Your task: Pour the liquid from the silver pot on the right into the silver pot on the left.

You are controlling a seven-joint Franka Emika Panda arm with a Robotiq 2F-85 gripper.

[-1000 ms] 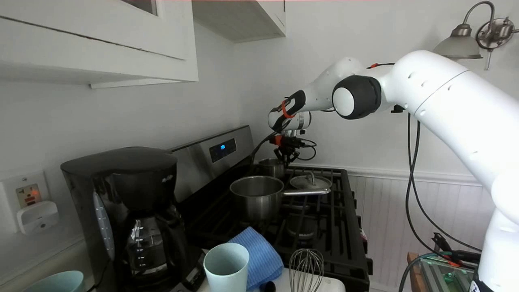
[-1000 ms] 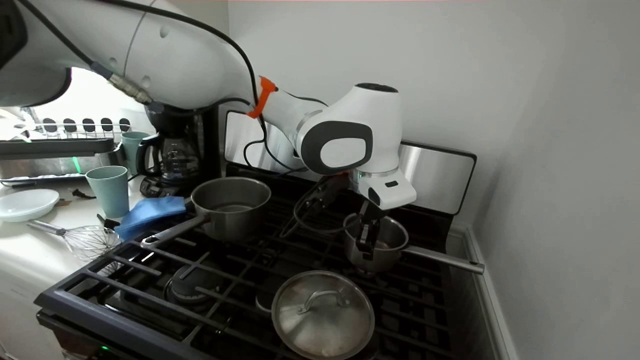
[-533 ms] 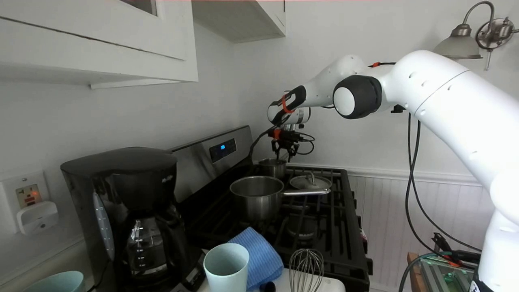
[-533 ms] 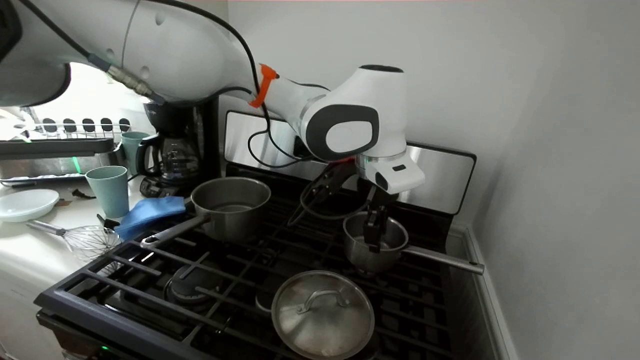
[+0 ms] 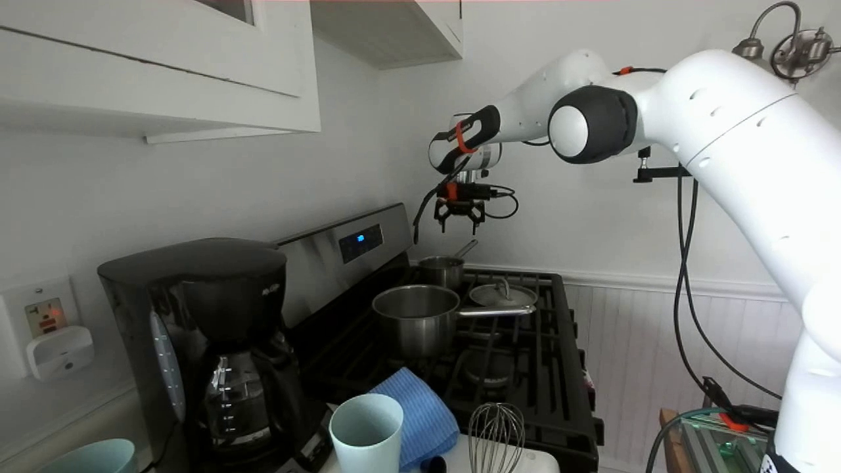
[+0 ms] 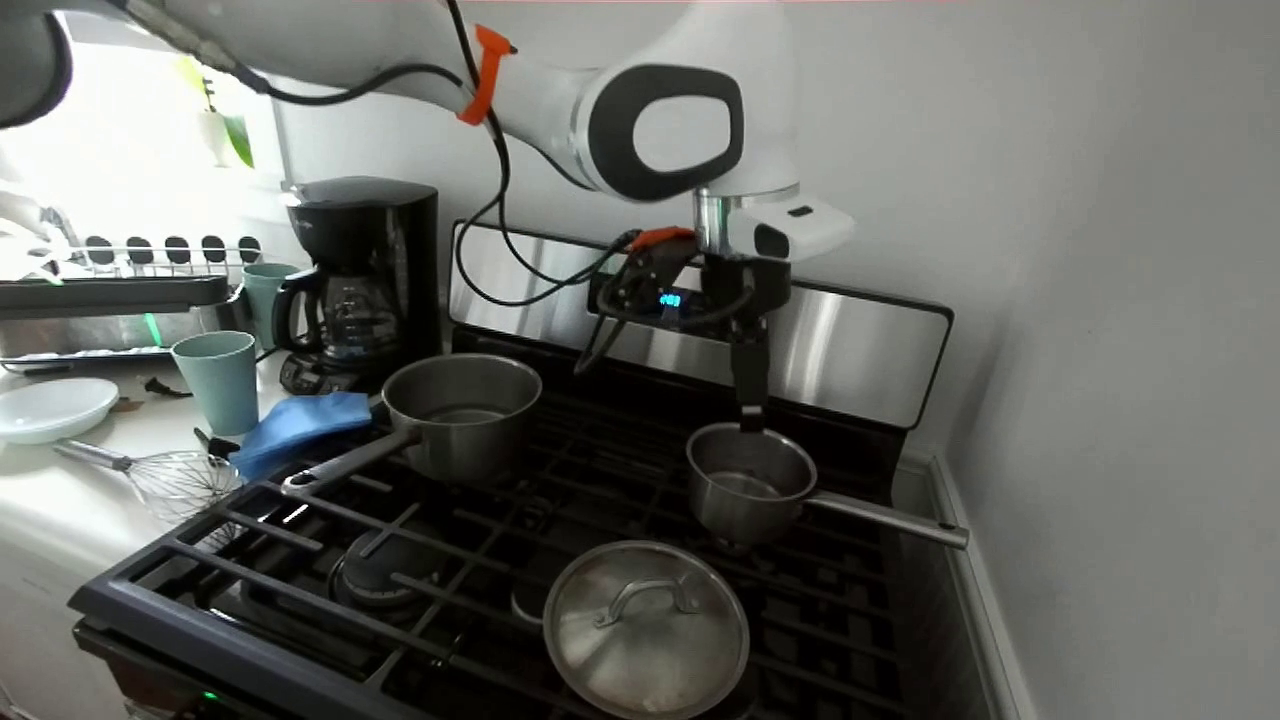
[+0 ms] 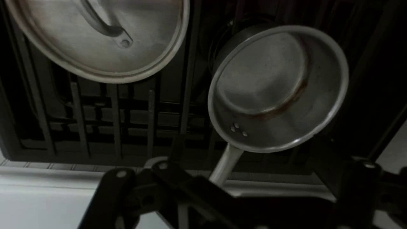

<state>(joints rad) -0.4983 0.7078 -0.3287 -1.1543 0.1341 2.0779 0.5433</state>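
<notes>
Small silver pot (image 6: 735,515), judged the one to be poured from: stood upright on the stove-top bench (image 6: 240,645), right of centre in an exterior view. The handle (image 6: 888,520) is long, straight and directed at the right edge of that frame with a slight downward slope. Brown marking (image 7: 284,106) is shown inside, in the wrist view; whether any clear liquid is held cannot be told.

Large silver pot (image 6: 470,452), judged the receiver: upright, left of centre, its own handle (image 6: 350,462) turned to the lower left.

Metal lid (image 6: 655,655): laid at bottom centre, apart from both pots.

Jaws, one pair, on the sole arm (image 5: 742,131): spread wide, nothing gripped; held above the small silver pot, not touching, the large silver pot being well to the left.

Governing relation: the handle is placed low and to the right of the jaws. In the wrist view it is run toward the bottom of the frame, partly covered by the jaw on the left. Its long axis is judged to be crossed by the line of closing; a shift along it and a lowering would be needed before any grasp.
</notes>
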